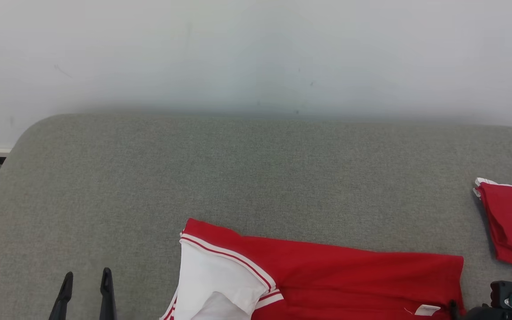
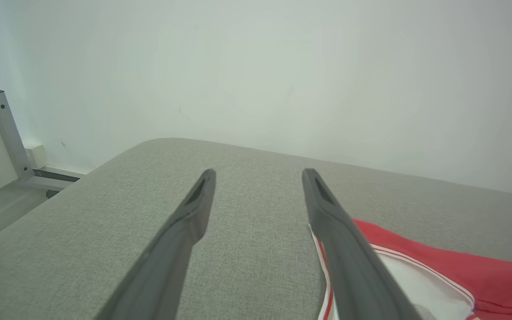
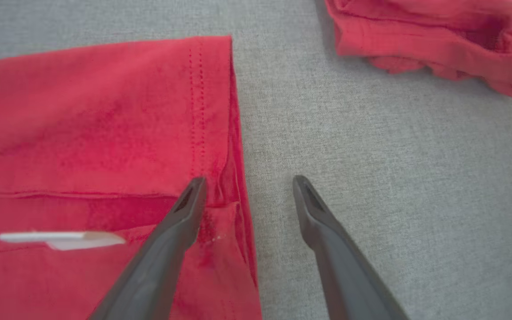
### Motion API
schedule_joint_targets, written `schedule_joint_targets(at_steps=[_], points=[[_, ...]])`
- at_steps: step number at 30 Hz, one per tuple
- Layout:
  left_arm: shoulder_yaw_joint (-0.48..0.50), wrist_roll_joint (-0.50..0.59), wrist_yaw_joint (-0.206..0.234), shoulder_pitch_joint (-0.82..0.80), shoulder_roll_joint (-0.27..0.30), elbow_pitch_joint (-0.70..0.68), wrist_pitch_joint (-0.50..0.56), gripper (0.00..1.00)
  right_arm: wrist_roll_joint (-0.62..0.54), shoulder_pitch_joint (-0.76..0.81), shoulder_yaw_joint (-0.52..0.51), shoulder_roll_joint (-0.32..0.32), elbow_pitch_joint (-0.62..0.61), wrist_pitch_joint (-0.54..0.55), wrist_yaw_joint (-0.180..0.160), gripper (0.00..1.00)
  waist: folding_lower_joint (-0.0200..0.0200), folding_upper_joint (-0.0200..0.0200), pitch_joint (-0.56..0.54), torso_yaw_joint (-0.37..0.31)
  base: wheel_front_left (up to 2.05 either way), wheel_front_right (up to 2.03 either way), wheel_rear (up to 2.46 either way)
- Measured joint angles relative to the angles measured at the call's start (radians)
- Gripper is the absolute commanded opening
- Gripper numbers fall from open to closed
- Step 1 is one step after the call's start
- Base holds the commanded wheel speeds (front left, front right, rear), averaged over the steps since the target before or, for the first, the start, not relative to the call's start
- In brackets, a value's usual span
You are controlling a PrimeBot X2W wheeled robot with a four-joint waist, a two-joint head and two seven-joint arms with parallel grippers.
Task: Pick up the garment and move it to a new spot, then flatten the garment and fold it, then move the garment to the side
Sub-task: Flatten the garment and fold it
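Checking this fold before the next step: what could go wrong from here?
The right gripper straddles the garment's side hem, one finger over cloth, one over the bare table; closing here may pinch only the top layer.
The second red garment lies close on the right, so a sideways move could drag into it.
The left gripper hangs over bare table beside the white section; closing there grabs nothing.

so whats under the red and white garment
The grey padded surface shows around the garment, so it lies on that. Its folded red layers hide whatever is beneath them.
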Motion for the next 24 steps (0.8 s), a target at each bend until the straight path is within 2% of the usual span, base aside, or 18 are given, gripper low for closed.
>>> schedule_joint_targets(at_steps=[10, 20, 21, 22, 23, 24], points=[[0.002, 0.049, -0.041, -0.006, -0.010, -0.001, 0.000, 1.00, -0.005, -0.100, -0.016, 0.003, 0.178, -0.069, 0.000, 1.00, 0.0000, 0.0000, 0.049, 0.014, 0.00, 0.00, 0.00], [0.011, 0.055, -0.051, -0.005, -0.026, 0.011, 0.000, 1.00, 0.097, -0.113, 0.110, -0.028, 0.259, 0.012, -0.008, 1.00, -0.0001, -0.0002, 0.040, -0.003, 0.00, 0.00, 0.00], [0.015, 0.055, -0.051, -0.005, -0.028, 0.012, 0.000, 1.00, 0.102, -0.110, 0.115, -0.027, 0.257, 0.012, -0.008, 0.88, -0.0001, -0.0002, 0.039, -0.007, 0.00, 0.00, 0.00], [0.017, 0.055, -0.051, -0.005, -0.030, 0.012, 0.000, 1.00, 0.103, -0.107, 0.116, -0.026, 0.254, 0.012, -0.007, 0.48, -0.0001, -0.0002, 0.039, -0.010, 0.00, 0.00, 0.00], [0.018, 0.055, -0.052, -0.005, -0.032, 0.013, 0.000, 1.00, 0.099, -0.106, 0.116, -0.024, 0.252, 0.012, -0.007, 0.19, -0.0001, -0.0001, 0.038, -0.014, 0.00, 0.00, 0.00], [0.018, 0.055, -0.052, -0.005, -0.034, 0.013, 0.000, 1.00, 0.095, -0.106, 0.115, -0.021, 0.249, 0.010, -0.007, 0.00, -0.0001, 0.0000, 0.038, -0.017, 0.00, 0.00, 0.00]])
